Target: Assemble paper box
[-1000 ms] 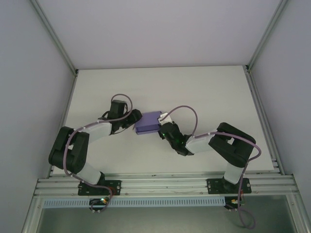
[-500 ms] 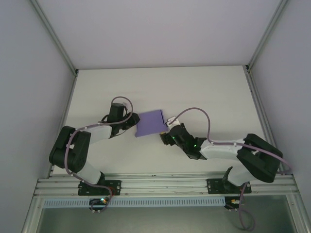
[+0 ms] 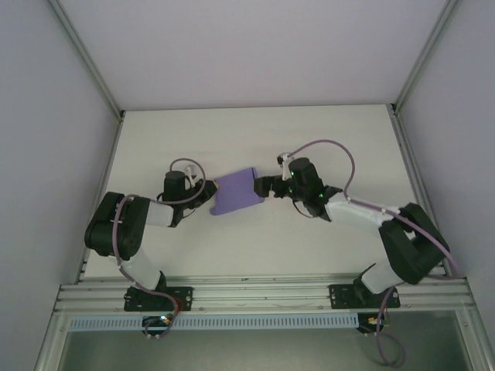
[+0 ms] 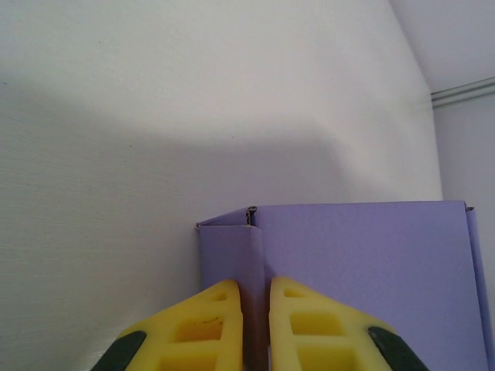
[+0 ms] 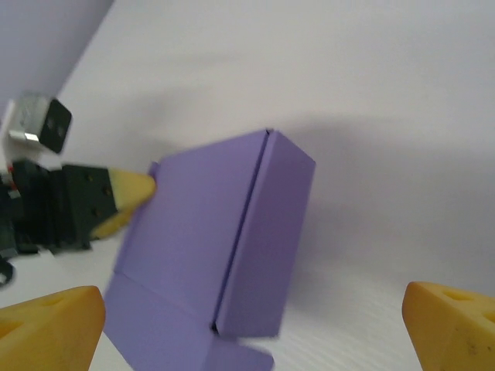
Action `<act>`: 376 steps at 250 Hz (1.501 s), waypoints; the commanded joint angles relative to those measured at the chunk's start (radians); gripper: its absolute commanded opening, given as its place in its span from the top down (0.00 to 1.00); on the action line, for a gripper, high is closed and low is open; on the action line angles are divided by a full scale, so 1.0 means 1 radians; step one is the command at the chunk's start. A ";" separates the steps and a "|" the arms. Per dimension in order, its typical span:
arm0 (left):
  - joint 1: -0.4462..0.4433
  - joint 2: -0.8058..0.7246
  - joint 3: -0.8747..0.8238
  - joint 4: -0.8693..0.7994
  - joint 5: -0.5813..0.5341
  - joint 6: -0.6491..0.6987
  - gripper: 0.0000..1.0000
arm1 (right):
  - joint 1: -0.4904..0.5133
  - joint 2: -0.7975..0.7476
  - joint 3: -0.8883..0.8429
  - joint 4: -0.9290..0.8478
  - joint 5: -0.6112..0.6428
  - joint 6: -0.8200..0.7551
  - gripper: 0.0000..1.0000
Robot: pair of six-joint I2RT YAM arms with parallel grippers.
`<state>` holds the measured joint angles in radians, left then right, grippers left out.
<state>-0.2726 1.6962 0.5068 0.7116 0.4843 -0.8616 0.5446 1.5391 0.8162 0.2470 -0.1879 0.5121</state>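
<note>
The purple paper box (image 3: 238, 191) lies partly folded on the white table (image 3: 332, 135) between the two arms. My left gripper (image 3: 206, 195) is at its left edge. In the left wrist view its yellow fingers (image 4: 213, 325) are shut on an upright folded side wall of the paper box (image 4: 363, 263), gripper (image 4: 255, 313). My right gripper (image 3: 264, 186) sits just off the box's right edge. In the right wrist view the right gripper (image 5: 255, 340) stands wide open, with the paper box (image 5: 209, 232) ahead and a loose flap low between the fingertips (image 5: 54, 325). The left gripper (image 5: 124, 197) shows at the box's far side.
An aluminium frame rail (image 3: 263, 294) runs along the near edge by the arm bases. Side rails (image 3: 421, 185) and grey walls close in the table on both sides and at the back. Bare tabletop stretches behind the box.
The right gripper let go of the box, opened wide and swung back to the box's right side. The left gripper closed on the box's left wall. The box turned slightly.
</note>
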 commanded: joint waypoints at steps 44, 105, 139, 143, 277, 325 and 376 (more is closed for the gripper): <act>0.021 0.067 -0.060 -0.039 -0.003 -0.009 0.89 | -0.047 0.272 0.193 -0.032 -0.326 0.146 0.00; 0.028 0.101 -0.075 0.054 0.027 -0.035 0.88 | -0.052 0.402 0.248 0.071 -0.489 0.224 0.10; 0.031 0.095 -0.077 0.065 0.028 -0.028 0.85 | -0.060 0.448 0.238 0.215 -0.561 0.316 0.23; 0.029 0.093 -0.077 0.066 0.029 -0.026 0.85 | -0.060 0.452 0.237 0.236 -0.569 0.326 0.25; -0.184 -0.403 0.128 -0.491 -0.206 0.583 0.00 | -0.138 0.274 0.111 0.202 -0.541 0.514 0.63; -0.427 -0.440 0.276 -0.795 -0.360 1.159 0.00 | -0.187 0.221 0.124 -0.060 -0.546 0.792 0.69; -0.473 -0.442 0.295 -0.848 -0.395 1.430 0.00 | -0.233 0.231 0.206 -0.305 -0.794 0.838 0.78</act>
<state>-0.7456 1.2552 0.7868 0.0109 0.1402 0.2687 0.3313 1.7741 0.9516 0.1646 -0.7914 1.2957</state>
